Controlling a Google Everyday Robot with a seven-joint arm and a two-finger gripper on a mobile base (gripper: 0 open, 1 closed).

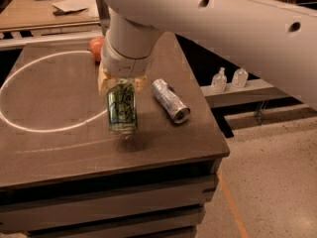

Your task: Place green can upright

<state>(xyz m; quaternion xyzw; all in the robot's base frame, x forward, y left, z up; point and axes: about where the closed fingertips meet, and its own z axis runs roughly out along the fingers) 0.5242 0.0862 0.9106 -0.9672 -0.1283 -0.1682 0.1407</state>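
The green can (122, 108), green and white patterned, hangs nearly upright from my gripper (121, 83), its bottom just above the dark table top (64, 143). The gripper comes down from the large white arm and is shut on the can's upper end, which it hides. The can's shadow lies on the table right below it.
A silver can (170, 100) lies on its side to the right of the green can. An orange-red round fruit (96, 48) sits behind the arm. A white ring is marked on the table at left. The table's right edge is close; two small bottles (229, 79) stand on a shelf beyond.
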